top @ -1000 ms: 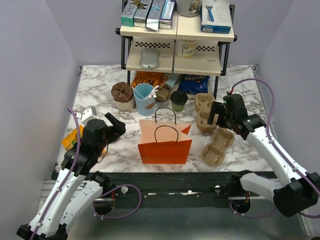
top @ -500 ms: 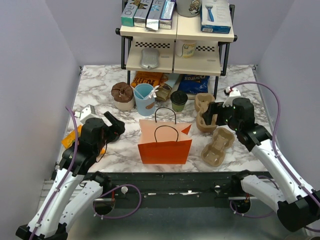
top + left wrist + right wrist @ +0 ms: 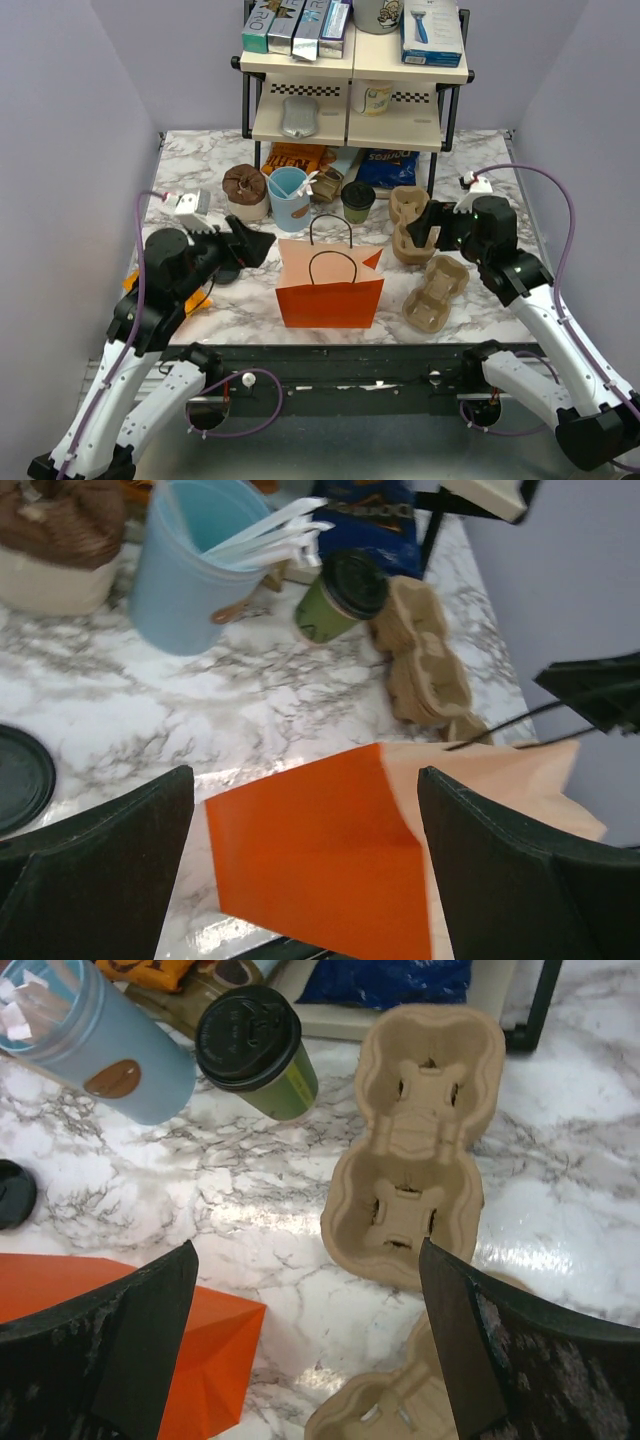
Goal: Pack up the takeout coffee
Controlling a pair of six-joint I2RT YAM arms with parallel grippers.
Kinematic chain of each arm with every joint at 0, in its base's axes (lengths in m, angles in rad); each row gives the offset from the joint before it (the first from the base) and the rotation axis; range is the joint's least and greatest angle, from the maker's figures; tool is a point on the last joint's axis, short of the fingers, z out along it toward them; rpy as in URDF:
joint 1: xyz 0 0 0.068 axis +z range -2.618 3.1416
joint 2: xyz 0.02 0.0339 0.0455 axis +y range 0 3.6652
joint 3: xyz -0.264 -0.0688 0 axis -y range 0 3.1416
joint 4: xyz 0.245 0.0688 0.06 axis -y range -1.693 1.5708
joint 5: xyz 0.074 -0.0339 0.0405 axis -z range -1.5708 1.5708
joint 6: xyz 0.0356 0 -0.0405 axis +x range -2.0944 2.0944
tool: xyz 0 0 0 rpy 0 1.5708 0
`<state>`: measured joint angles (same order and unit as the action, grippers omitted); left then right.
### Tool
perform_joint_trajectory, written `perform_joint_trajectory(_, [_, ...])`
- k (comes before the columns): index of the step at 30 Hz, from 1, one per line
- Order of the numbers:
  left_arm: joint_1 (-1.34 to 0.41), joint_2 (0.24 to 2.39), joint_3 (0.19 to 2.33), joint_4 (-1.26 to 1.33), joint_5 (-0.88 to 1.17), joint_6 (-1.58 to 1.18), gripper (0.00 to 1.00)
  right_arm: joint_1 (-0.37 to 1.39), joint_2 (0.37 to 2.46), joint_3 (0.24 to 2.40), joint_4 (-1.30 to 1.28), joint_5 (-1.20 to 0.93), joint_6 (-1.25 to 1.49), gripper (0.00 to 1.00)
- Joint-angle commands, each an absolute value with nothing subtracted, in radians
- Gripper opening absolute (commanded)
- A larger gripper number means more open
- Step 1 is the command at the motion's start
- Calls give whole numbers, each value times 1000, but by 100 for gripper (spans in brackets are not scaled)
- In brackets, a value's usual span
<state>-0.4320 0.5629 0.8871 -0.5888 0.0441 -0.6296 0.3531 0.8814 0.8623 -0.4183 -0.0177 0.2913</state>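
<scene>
Where takeout coffee stands, carrier rim sits near.

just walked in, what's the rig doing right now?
Nothing is packed yet. The takeout coffee stands upright on the marble table, lid on, behind the orange paper bag, between the light blue cup and the pulp cup carriers. The left hand hovers open at the bag's left side. The right hand hovers open over the carriers, facing the coffee. Neither holds anything.
</scene>
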Motion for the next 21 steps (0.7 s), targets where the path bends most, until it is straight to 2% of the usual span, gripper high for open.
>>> perform_joint_trajectory(1, [-430,721,1003,-333,464,-421,99,354,867,873,-520,8,403,100])
perform_joint_trajectory(6, [-431,893,1057,-365,618,-163,99,354,868,882,-511,-147,373,100])
perform_joint_trajectory(11, [-436,816,919,-210,733,-38,99,354,893,899,-526,-179,331,100])
perform_joint_trajectory(16, [-443,906,965,-283,678,-29,98,354,911,900,-520,-210,330,100])
perform_joint_trajectory(21, [-457,1009,1023,-316,640,-21,94,354,913,899,-517,-245,321,100])
